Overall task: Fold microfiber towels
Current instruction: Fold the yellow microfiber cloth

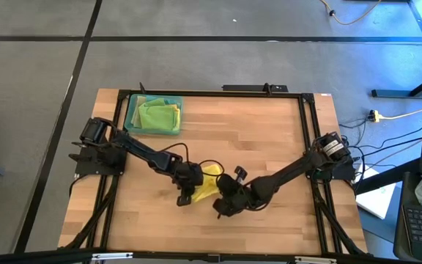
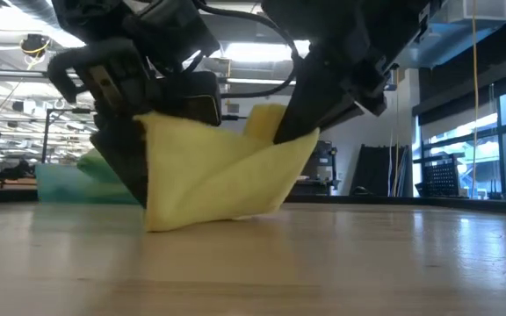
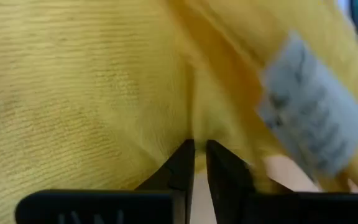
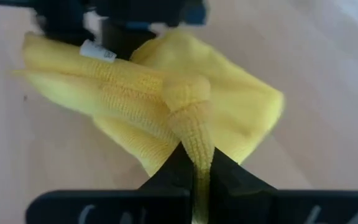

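A yellow microfiber towel (image 1: 209, 182) sits at the table's near middle, bunched up between my two grippers. My left gripper (image 1: 187, 193) is shut on its left side and my right gripper (image 1: 223, 205) on its right side. In the low view the towel (image 2: 218, 171) sags between them like a sling. A grey label (image 3: 309, 112) is sewn to it. More green towels (image 1: 156, 116) lie in the teal tray (image 1: 132, 117) at the far left. My left gripper pinches the towel's cloth (image 3: 188, 134) between its two fingers, slanting down from the table's left; edge or fold, I cannot tell. That side (image 2: 152, 123) reaches down to the table. The towel's lower fold (image 2: 174, 219) rests on the wood. My right gripper pinches a bunched, rolled ridge of the towel (image 4: 194, 152) between its two fingers, several layers thick. It slants down from the table's right. That end (image 2: 301, 140) is raised, and the cloth sags slack toward the left gripper.
The tray stands by the far left corner, inside the black frame (image 1: 218, 93) that rims the table. Bare wood (image 1: 255, 132) lies between the tray and the grippers and along the near edge.
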Available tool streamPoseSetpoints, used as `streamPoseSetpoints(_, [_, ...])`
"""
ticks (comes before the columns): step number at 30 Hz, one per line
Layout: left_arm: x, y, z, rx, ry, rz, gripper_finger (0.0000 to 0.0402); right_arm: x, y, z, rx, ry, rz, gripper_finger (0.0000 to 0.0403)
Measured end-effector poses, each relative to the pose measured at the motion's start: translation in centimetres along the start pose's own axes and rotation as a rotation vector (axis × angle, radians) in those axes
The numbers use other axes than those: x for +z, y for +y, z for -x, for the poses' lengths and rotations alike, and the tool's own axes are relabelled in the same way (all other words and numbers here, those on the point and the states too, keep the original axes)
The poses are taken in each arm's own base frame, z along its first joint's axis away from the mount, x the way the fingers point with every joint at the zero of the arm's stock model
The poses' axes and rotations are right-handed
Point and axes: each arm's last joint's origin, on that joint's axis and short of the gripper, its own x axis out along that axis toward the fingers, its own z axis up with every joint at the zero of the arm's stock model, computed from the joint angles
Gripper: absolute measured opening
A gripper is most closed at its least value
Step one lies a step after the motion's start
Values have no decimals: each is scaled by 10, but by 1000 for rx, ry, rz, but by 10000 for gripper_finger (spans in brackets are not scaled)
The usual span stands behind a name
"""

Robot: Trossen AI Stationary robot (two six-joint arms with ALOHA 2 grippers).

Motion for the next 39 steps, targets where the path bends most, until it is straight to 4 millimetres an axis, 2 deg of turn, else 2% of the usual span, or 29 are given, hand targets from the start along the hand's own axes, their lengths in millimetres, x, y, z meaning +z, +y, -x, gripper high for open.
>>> streamPoseSetpoints(7, [-1, -20, -5, -168, 5, 1, 37, 5, -7, -4, -60, -33, -19, 21])
streamPoseSetpoints(13, [-9, -35, -9, -169, 22, -28, 37, 6, -17, -14, -47, 26, -17, 22])
streamPoseSetpoints(20, [-9, -40, -7, -170, 14, 48, 37, 6, -22, -20, -39, 37, -85, 15])
streamPoseSetpoints(28, [4, -51, 22, -102, -151, 56, 37, 24, -29, -31, -13, -22, -296, 33])
streamPoseSetpoints(33, [5, -55, 34, -83, -181, 87, 37, 35, -48, -47, -26, -10, -486, 33])
streamPoseSetpoints(36, [1, -59, 38, -72, -162, 83, 37, 32, -62, -61, 30, 42, -648, 33])
streamPoseSetpoints(39, [-4, -62, 41, -48, -135, 82, 37, 21, -73, -72, 72, 71, -795, 33])
